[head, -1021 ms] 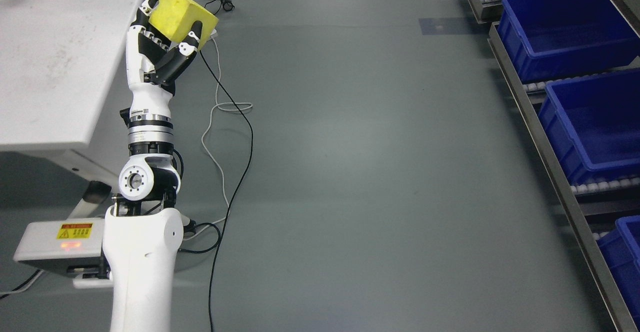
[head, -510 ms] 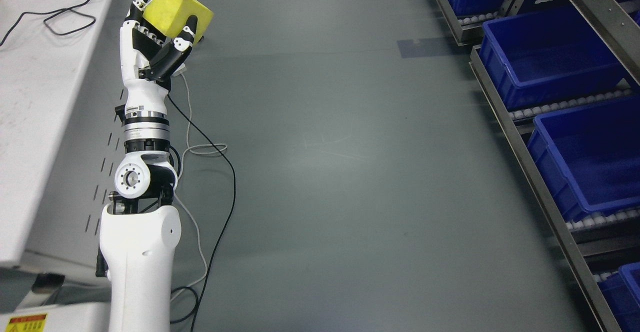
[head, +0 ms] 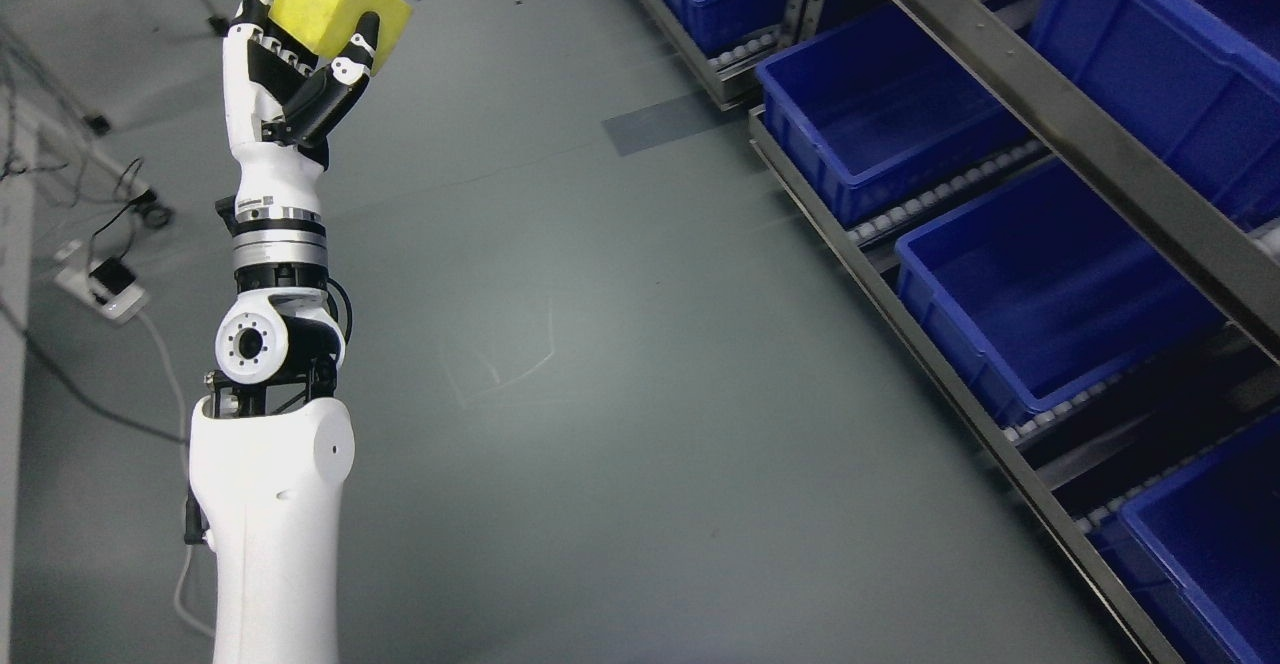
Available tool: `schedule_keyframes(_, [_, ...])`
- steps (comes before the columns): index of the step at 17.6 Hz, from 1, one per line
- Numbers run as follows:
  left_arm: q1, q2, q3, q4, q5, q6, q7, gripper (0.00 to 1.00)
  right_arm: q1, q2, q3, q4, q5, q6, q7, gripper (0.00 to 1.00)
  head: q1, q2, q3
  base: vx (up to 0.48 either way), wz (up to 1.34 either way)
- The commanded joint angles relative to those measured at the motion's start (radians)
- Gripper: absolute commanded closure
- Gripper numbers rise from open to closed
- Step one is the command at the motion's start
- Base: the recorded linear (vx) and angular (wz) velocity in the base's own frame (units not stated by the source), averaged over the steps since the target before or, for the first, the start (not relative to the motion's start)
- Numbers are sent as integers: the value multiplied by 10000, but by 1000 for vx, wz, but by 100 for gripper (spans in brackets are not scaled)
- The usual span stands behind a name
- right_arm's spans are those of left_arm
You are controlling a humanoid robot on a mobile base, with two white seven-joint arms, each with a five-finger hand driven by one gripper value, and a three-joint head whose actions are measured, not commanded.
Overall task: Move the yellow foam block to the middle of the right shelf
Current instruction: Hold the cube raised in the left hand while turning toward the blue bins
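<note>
A yellow foam block (head: 335,4) is held high at the upper left of the head view, over the grey floor. My left hand (head: 300,54) is shut on it, black and white fingers (head: 352,59) curled around its sides, the forearm rising straight up from the bottom edge. The shelf (head: 1060,134) runs along the right side, a metal rack with blue bins: one bin (head: 870,114) farther back on the lower level, another (head: 1050,294) nearer. The block is far left of the shelf. My right arm does not show.
A white power strip (head: 105,289) with cables lies on the floor at the left. A table edge (head: 12,364) shows at the far left. More blue bins sit on an upper shelf level (head: 1160,54) and at the bottom right (head: 1210,534). Grey floor separates arm and rack.
The whole picture has swung right: the table has slid out at the left and the shelf fills more of the right. The hand keeps its hold on the block.
</note>
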Motion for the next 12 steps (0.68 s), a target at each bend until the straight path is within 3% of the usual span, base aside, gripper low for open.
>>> schedule_keyframes(1, [-121, 175, 303, -21, 6, -3, 12, 56, -30, -175, 0, -174, -1, 8, -5, 0, 0, 0, 0, 367, -713])
schedule_keyframes(12, [-290, 175, 411, -21, -9, -3, 12, 56, -15, -175, 0, -174, 0, 8, -5, 0, 0, 0, 0, 302, -744])
